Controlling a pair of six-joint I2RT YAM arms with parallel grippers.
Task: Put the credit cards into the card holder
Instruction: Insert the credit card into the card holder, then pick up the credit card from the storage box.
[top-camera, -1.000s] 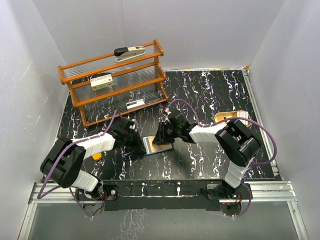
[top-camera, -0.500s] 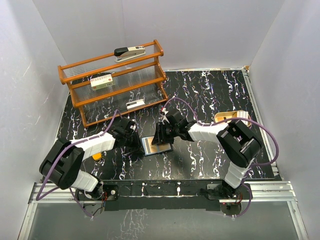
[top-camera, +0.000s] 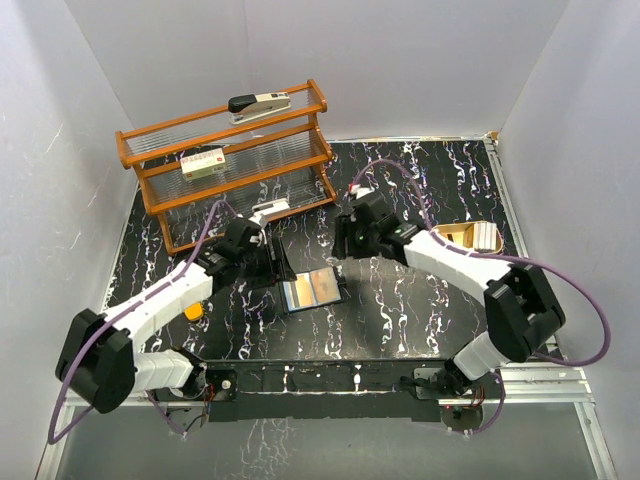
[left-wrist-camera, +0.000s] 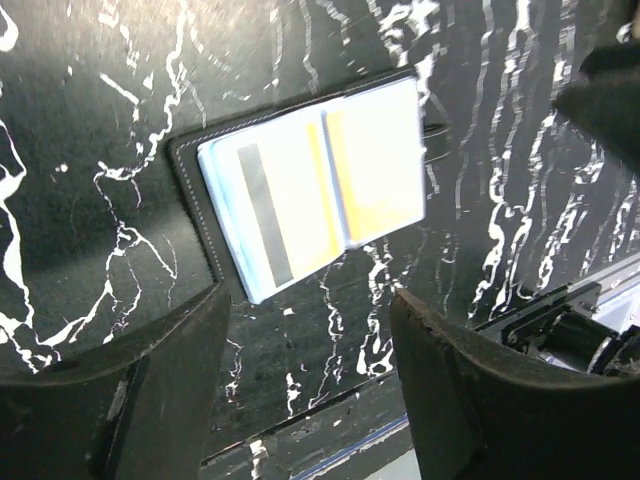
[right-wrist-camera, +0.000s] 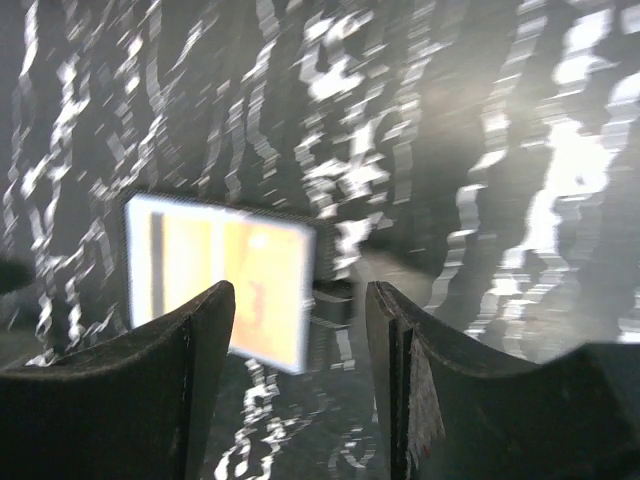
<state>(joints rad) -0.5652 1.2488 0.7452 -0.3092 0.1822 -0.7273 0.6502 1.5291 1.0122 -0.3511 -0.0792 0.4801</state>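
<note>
Lying open on the black, white-veined desk (top-camera: 420, 300), the small black folding card holder (left-wrist-camera: 186, 165) shows thin orange plastic credit cards (left-wrist-camera: 375, 165) seemingly in its pockets, its long axis running arm to arm. The left hand (left-wrist-camera: 308, 300) hangs spread and empty just beside it, the nearer one. The right hand (right-wrist-camera: 297, 292), spread and empty too, sits farther off.

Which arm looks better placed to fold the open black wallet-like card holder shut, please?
Probably the left: the left gripper hangs open with the black card holder centred just ahead of it. The right gripper, also open, sees it off to one side, blurred.
</note>
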